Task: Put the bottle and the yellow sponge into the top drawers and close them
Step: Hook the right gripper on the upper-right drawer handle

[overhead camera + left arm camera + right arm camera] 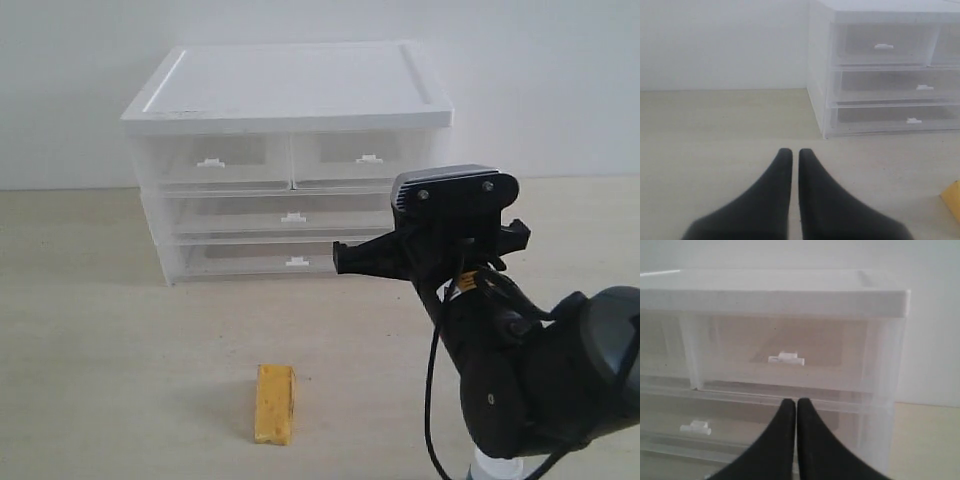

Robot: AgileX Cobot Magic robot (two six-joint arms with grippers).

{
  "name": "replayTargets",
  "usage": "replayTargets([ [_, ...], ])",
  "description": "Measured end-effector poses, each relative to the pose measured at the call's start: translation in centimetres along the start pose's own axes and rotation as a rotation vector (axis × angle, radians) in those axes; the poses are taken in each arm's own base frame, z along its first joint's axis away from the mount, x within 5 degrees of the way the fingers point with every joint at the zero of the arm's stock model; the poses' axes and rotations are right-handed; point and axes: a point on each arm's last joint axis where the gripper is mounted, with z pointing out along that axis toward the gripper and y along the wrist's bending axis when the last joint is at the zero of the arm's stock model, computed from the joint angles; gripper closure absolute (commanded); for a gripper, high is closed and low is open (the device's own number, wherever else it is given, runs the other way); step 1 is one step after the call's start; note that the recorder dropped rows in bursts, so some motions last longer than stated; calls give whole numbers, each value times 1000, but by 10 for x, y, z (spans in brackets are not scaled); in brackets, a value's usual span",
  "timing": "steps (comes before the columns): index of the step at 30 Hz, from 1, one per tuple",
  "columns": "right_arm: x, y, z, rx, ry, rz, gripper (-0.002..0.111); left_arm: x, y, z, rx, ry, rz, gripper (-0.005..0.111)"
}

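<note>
The yellow sponge [274, 403] lies flat on the table in front of the cabinet; one corner of the sponge [952, 200] shows in the left wrist view. Both top drawers, left [212, 160] and right [366, 157], are pushed in and look empty. My right gripper [792, 402] is shut with nothing in it, close to the right top drawer [840, 355], just below its white tab handle [786, 359]. My left gripper [791, 152] is shut and empty, high over the table, well short of the cabinet. A pale round bit [497, 467] under the right arm may be the bottle's cap; I cannot tell.
The white-topped cabinet [290, 85] stands against the back wall, with two full-width drawers [292, 217] pushed in below the top pair. My bulky right arm [520, 370] fills the lower right of the exterior view. Bare table [120, 330] lies left of the sponge.
</note>
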Motion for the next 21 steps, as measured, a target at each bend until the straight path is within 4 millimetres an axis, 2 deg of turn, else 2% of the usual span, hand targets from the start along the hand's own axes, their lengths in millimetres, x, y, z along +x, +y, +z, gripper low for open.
replayTargets([
  [2,-1,2,4,0,-10,6,107,0,0,0,0,0,0,102],
  [4,-2,4,8,1,-19,19,100,0,0,0,0,0,0,102],
  [7,-4,7,11,2,-32,51,79,0,0,0,0,0,0,102],
  [11,-6,8,14,3,-42,80,44,0,0,0,0,0,0,102],
  [13,-7,8,15,3,-47,88,33,0,0,0,0,0,0,102],
  [18,-7,11,20,13,-56,75,37,0,0,0,0,0,0,102],
  [21,3,13,26,27,-41,57,38,0,0,0,0,0,0,102],
])
